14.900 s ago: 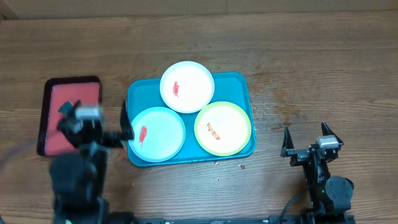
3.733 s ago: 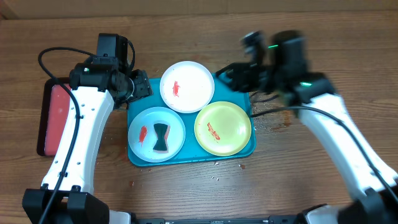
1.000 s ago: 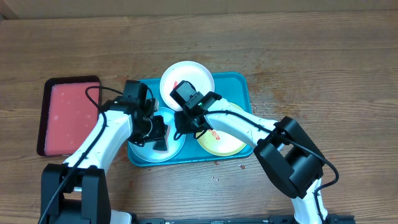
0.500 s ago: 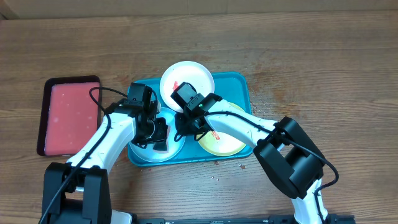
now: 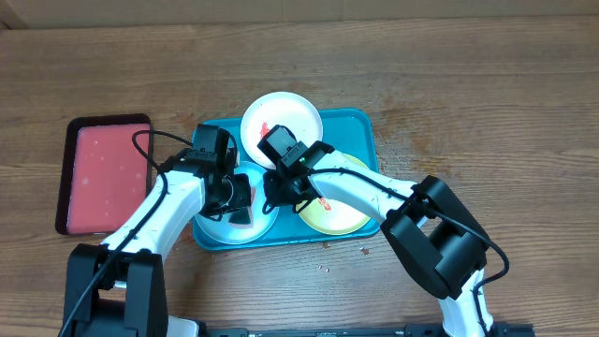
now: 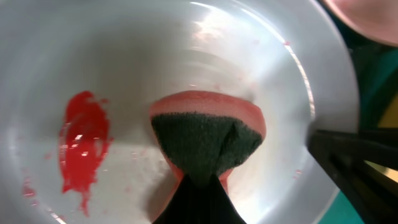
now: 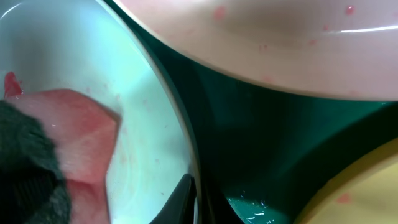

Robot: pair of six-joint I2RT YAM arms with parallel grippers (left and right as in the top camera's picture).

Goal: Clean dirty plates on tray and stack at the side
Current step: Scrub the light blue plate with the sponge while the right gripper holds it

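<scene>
On the teal tray [image 5: 360, 126] lie three dirty plates: white [image 5: 285, 112] at the back, light blue [image 5: 213, 223] front left, yellow-green [image 5: 348, 213] front right. My left gripper [image 5: 241, 204] is shut on a pink sponge with a dark green scouring face [image 6: 205, 137], pressed onto the light blue plate [image 6: 124, 56] beside a red smear [image 6: 84, 146]. My right gripper [image 5: 272, 198] is shut on that plate's right rim [image 7: 180, 143], one finger inside it and one outside. The white plate [image 7: 280, 37] and the yellow-green plate [image 7: 370, 186] edge the right wrist view.
A smaller dark-rimmed red tray [image 5: 103, 173] sits on the wooden table left of the teal tray. A few crumbs [image 5: 328, 267] lie in front of the teal tray. Both arms cross over the tray's middle, close together.
Both grippers have closed: the left one on the sponge, the right one on the light blue plate's rim. The arms have moved a lot.
</scene>
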